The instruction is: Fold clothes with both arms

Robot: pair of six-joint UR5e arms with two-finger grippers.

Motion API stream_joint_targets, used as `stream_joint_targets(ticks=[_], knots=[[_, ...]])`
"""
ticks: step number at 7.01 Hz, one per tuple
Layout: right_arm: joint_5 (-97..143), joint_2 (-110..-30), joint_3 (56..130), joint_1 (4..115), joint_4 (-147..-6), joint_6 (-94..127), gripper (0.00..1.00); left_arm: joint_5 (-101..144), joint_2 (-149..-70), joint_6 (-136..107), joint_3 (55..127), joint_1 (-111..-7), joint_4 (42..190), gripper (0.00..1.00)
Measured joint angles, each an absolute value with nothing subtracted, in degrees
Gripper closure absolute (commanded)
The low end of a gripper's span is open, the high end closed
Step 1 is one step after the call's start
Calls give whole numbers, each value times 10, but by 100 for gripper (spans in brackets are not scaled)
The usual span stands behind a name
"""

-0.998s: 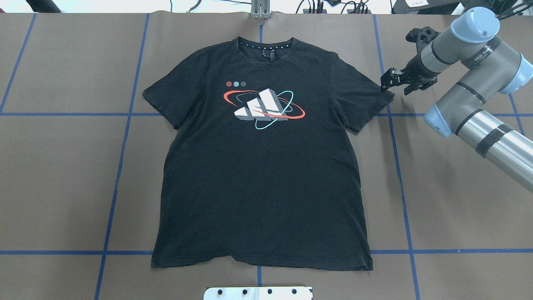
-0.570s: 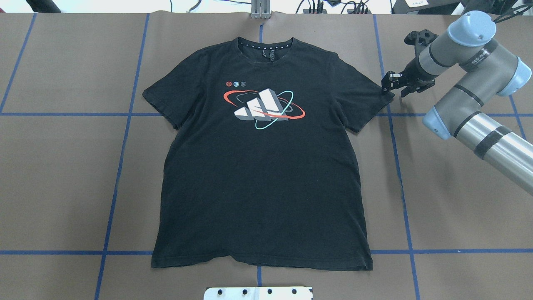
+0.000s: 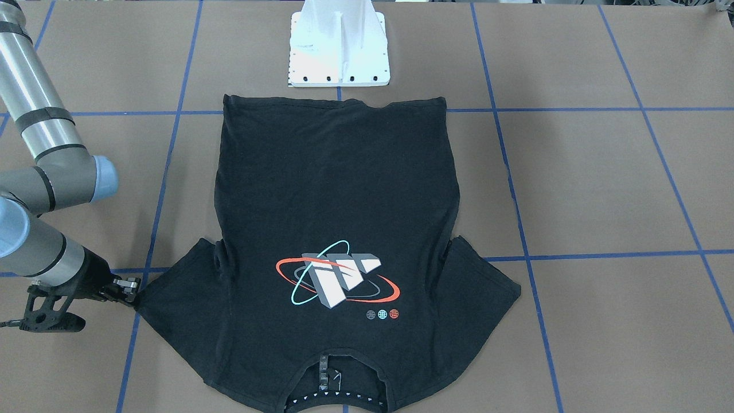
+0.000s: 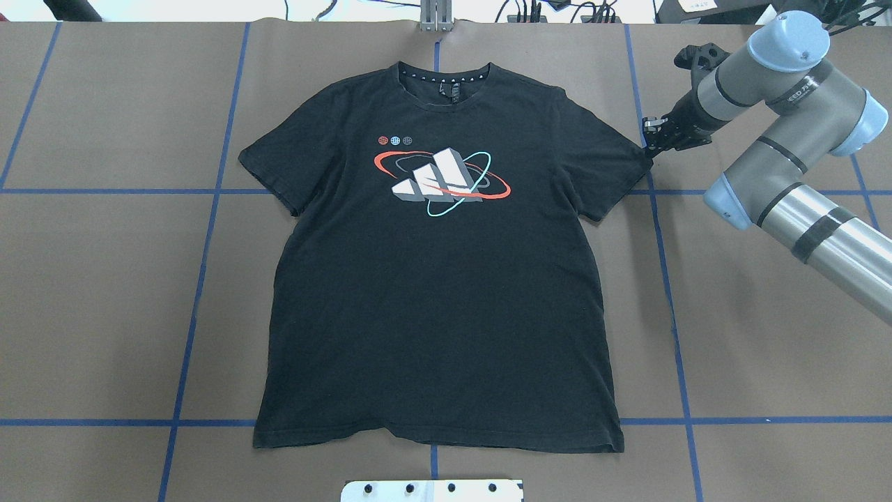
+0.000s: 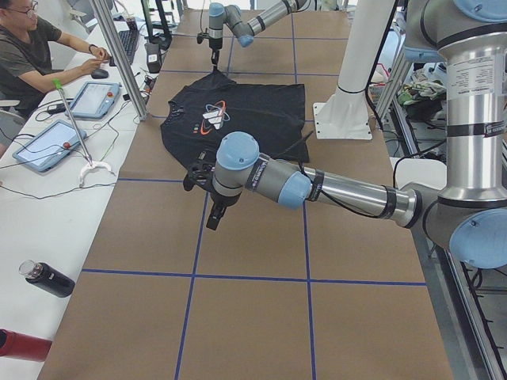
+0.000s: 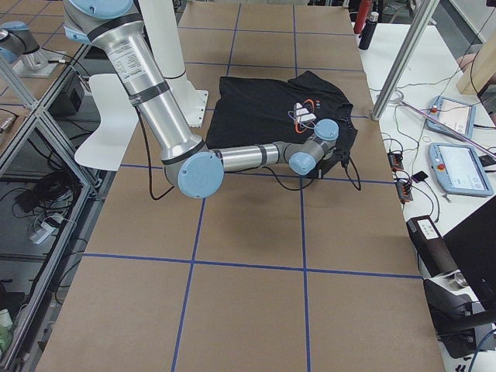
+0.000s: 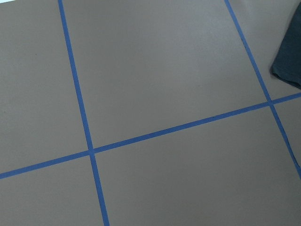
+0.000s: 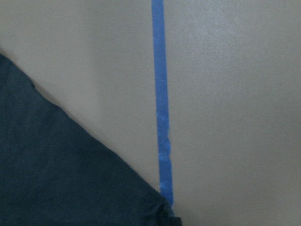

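T-shirt [image 4: 439, 314] lies spread flat, graphic up, in the middle of the brown surface [image 4: 104, 314], collar away from the robot, hem toward the base. No fold made yet.

Right arm [image 4: 822, 230] reaches in over the far right part of the surface. Left arm [image 5: 341, 190] hangs over bare surface, well apart from the shirt. Only a scrap of dark cloth shows at the edge of its wrist view.

Change over the last second: right pincer [image 4: 651, 138] has slid in from just beside the sleeve [image 4: 613, 167] onto its outer corner. The tip now touches the cloth edge. Its fingers were plainly spread a second ago. Now they look narrower, but cannot tell whether they are pressed together or pinching fabric. Sleeve shape is unchanged.

Left pincer [image 5: 212, 220]: spread wide.

Reading: this is the first grasp, on the sleeve corner. Lifting depends on a firm bite. Left side is untouched.
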State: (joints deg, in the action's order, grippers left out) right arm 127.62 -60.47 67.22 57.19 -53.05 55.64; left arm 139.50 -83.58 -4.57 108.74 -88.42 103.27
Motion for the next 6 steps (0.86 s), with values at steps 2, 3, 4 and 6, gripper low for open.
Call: stream_joint_targets(ticks=[2, 3, 4, 6], knots=[[1294, -596, 718, 565, -531, 609, 100, 1396, -836, -46, 1088, -884, 1033, 0], [1295, -573, 720, 552, -532, 646, 100, 1396, -835, -46, 1088, -885, 1033, 0], [1292, -536, 702, 537, -532, 686, 100, 1396, -836, -46, 1089, -884, 1033, 0], [1280, -470, 654, 521, -532, 728, 100, 1396, -836, -46, 1090, -884, 1033, 0]])
